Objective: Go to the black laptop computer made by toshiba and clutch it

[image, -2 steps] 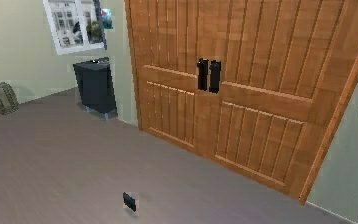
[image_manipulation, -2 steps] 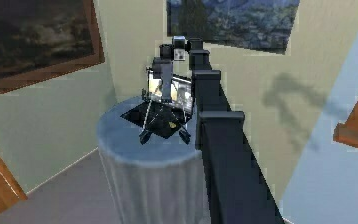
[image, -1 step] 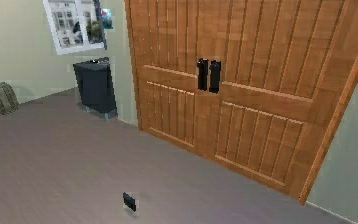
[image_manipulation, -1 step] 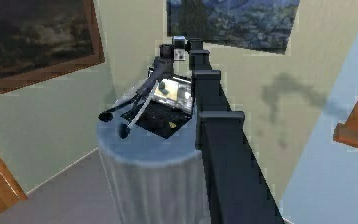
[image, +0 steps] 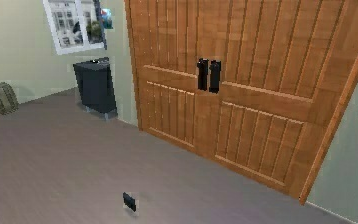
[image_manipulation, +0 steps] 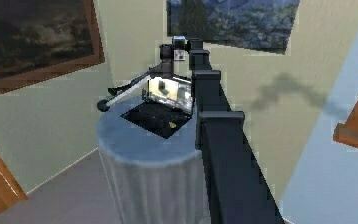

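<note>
on round table (image_manipulation: 147,170) off arm side, i see open black laptop (image_manipulation: 162,108), gripper (image_manipulation: 122,92) near it; can't tell if it holds anything. wooden doors (image: 247,90) ahead.

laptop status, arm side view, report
Claw near laptop on round table, hold unclear. Laptop open. Nothing seen in the way.

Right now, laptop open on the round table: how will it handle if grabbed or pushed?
The laptop is probably rigid and flat, unlikely to roll. Its lid stands open, so lifting by the screen could fold it. On the draped table, a push may drag cloth rather than slide cleanly.
</note>
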